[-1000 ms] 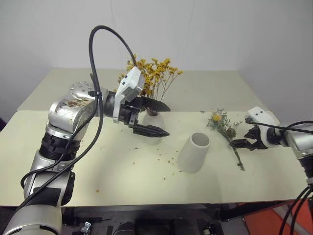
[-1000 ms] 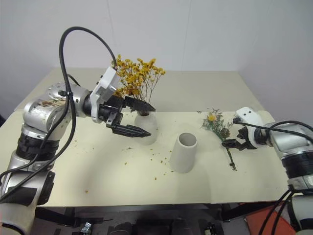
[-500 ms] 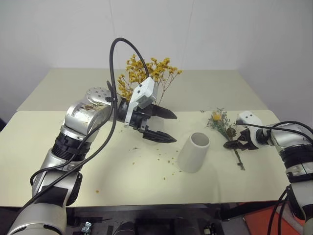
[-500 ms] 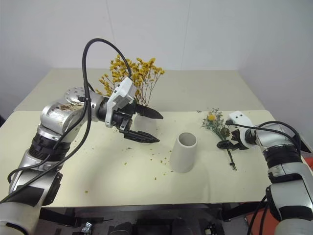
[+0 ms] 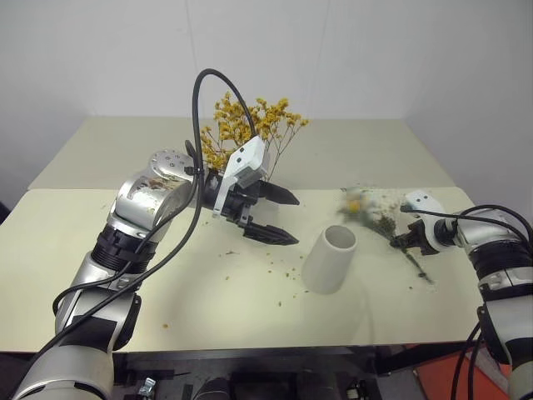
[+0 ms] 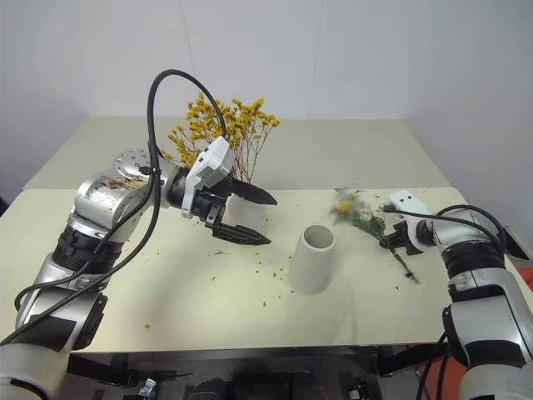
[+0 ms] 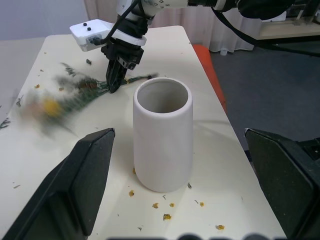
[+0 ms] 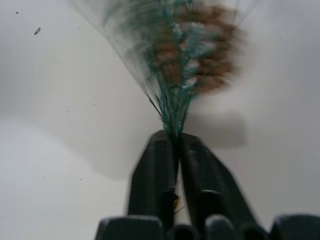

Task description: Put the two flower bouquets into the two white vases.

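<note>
My right claw (image 8: 175,145) has its two black fingers pinched tight on the stems of the grey-green sprig bunch (image 5: 375,212), gripping it high on the stalk. The bunch lies on the cream table (image 5: 208,292) out at my right side, its head pointing toward the middle of the table and the stem end trailing past the claw toward the near edge. The head of the bunch is smeared in every view, so I can make out a yellow spot and some brown and not much more; I would guess it is just off the table surface, but I cannot be sure.

My left claw (image 5: 283,218) hangs above the table near the middle, fingers spread wide with nothing between them, pointing across toward my right. From its wrist camera I look straight at the wide-mouthed cylinder vase (image 7: 162,135), which stands upright and empty just ahead of the open fingers, apart from them.

The cylinder vase sits between my two claws, and the sprig bunch is near it on its right side without touching it.

The yellow-orange dried bunch (image 5: 250,125) stands upright behind my left arm. I take it to be in the other vase, which the arm hides. Small yellow crumbs (image 5: 279,271) are scattered on the table around the cylinder vase.
</note>
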Available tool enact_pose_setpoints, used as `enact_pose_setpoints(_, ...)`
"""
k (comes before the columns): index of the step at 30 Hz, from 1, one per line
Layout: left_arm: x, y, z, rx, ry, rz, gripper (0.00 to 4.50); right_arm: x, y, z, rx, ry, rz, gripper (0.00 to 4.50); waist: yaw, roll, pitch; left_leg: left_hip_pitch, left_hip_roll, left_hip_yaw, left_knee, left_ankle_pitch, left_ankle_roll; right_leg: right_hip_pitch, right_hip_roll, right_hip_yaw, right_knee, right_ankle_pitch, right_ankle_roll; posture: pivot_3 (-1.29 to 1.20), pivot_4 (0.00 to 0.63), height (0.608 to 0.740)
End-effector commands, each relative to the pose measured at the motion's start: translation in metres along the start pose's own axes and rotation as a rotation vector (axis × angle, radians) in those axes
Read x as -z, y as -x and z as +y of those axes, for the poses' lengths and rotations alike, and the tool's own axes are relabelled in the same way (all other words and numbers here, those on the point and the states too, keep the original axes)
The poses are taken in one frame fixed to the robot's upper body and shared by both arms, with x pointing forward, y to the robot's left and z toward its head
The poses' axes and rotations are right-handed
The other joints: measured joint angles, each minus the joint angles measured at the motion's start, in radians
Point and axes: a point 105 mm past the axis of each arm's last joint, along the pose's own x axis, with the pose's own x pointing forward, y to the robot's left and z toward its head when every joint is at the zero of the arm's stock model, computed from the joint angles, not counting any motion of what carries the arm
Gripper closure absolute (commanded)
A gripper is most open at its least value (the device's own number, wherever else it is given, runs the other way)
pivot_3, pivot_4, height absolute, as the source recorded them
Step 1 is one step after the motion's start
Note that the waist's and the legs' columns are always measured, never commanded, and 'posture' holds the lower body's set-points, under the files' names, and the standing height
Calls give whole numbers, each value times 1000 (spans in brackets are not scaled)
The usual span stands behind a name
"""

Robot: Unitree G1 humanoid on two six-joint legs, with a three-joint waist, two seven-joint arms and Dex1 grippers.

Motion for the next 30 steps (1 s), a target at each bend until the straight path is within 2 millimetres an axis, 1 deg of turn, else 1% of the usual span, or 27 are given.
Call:
enact_pose_setpoints(1, -12, 2, 0, -4, -67, -5, 0, -5, 5, -4, 11, 0, -19, 4485, 0, 0, 0, 0, 0, 0, 0, 0, 0, 0, 0, 0, 0, 0, 0, 0, 150, 740)
enact_pose_setpoints(4, -12, 2, 1, -7, -67, -8, 0, -5, 7, -9, 48, -22, -37, 4485, 0, 0, 0, 0, 0, 0, 0, 0, 0, 0, 0, 0, 0, 0, 0, 0, 150, 740)
enact_pose_setpoints(8, -13, 3, 1, -13, -63, -19, 0, -18, 21, -17, 114, -60, -130, 4485, 1, 0, 0, 0, 0, 0, 0, 0, 0, 0, 0, 0, 0, 0, -1, 0, 150, 740)
enact_pose_setpoints(12, -12, 6, 1, -23, -54, -20, 0, -35, 51, -26, 243, -126, -304, 4485, 2, 4, 2, -1, -1, 0, 0, 0, 0, -1, -1, 0, 0, 1, -1, 0, 150, 740)
enact_pose_setpoints(14, -12, 7, 1, -28, -46, -25, 0, -50, 77, -27, 345, -124, -484, 4485, 4, 4, 2, -2, -1, -1, -1, 0, 0, -1, 0, 0, 0, 1, -1, 0, 150, 740)
enact_pose_setpoints(16, -12, 7, 2, -30, -39, -33, 0, -62, 104, -23, 434, -121, -646, 4485, 6, 4, 2, -3, -1, -2, -1, 0, 0, -2, 0, 0, 1, 1, -1, 0, 150, 740)
enact_pose_setpoints(17, -12, 7, 2, -32, -36, -36, 0, -69, 119, -19, 462, -135, -736, 4485, 4, 4, 3, -3, -1, -2, -1, 0, 0, -2, 0, 0, 1, 0, -1, 0, 150, 740)
enact_pose_setpoints(19, -13, 7, 3, -38, -30, -44, 0, -83, 152, -6, 456, -214, -934, 4485, 1, 5, 3, -3, -1, -2, -1, 0, 0, -2, -1, 0, 1, 0, 1, 0, 150, 740)
enact_pose_setpoints(21, -13, 7, 3, -41, -23, -50, 0, -91, 176, 10, 426, -241, -1076, 4485, 2, 6, 3, -3, -1, -2, 0, 0, 0, -2, 0, 0, 2, 0, 1, 0, 150, 740)
enact_pose_setpoints(23, -12, 7, 3, -36, -15, -55, 0, -98, 196, 31, 364, -253, -1204, 4485, 3, 6, 3, -2, -1, -3, 0, 0, 0, -2, 0, 0, 3, -1, 2, 0, 150, 740)
enact_pose_setpoints(26, -11, 8, 2, -35, -14, -54, 0, -100, 213, 55, 332, -238, -1318, 4485, 3, 6, 3, -2, -1, -3, 0, 0, 0, -2, 0, 0, 3, -1, 2, 0, 150, 740)
enact_pose_setpoints(28, -11, 8, 2, -36, -11, -55, 0, -101, 219, 71, 328, -221, -1379, 4485, 3, 6, 3, -2, -1, -3, 0, 0, 0, -1, 0, 0, 2, -1, 2, 0, 150, 740)
enact_pose_setpoints(30, -12, 10, 0, -32, -11, -60, 0, -101, 220, 86, 293, -197, -1405, 4485, 3, 6, 3, -2, -1, -3, 0, 0, 0, -1, 0, 0, 2, -1, 2, 0, 150, 740)
